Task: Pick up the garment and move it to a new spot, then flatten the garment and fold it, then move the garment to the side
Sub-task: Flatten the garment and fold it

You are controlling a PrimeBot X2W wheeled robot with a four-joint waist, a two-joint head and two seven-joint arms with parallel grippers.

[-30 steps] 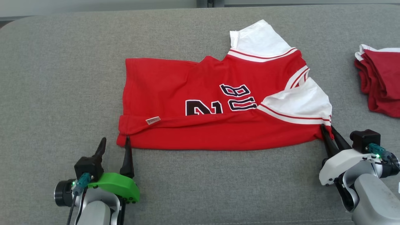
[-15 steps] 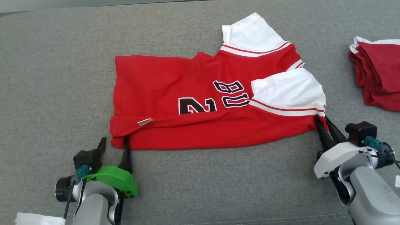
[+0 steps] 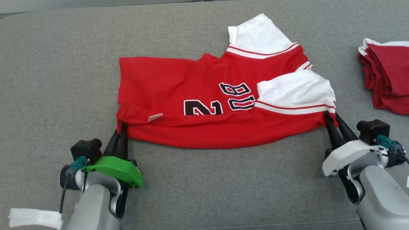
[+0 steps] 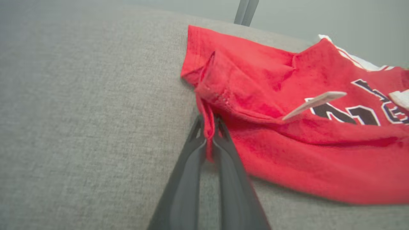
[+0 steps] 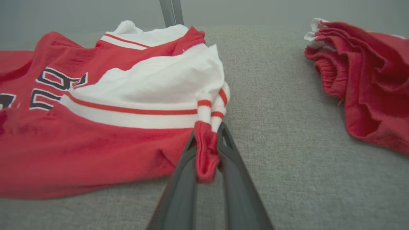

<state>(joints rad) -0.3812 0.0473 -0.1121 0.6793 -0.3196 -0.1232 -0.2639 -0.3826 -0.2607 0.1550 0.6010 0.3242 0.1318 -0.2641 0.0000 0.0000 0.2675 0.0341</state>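
Item: garment [image 3: 204,105], a red jersey with white sleeves and black lettering. It lies at the centre of the head view on a grey fabric surface [image 3: 48,80].

Room: there is broad bare fabric to the left of the hem. A clear band runs below the garment, between the two arms. The surface's far edge runs along the top of the frame, just above the upper sleeve. To the right, a folded red pile [image 3: 388,80] sits at the frame edge, apart from the garment.

Left gripper [image 3: 120,129]: fingers are pressed together, pinching the lower left hem corner. The left wrist view shows red cloth caught between the tips [image 4: 209,127].

Right gripper [image 3: 330,119]: fingers are closed on the bunched shoulder corner at the lower right [image 5: 207,140].

Change: a second ago the left fingers stood spread at that corner. Now they are shut on it and the hem there is drawn up. The label [image 3: 155,117] sits higher.

Orientation: the long axis runs left to right, with the hem at the left and the sleeves at the right. The lettering reads sideways.

Also: a white strip [image 3: 35,217] lies at the lower left.
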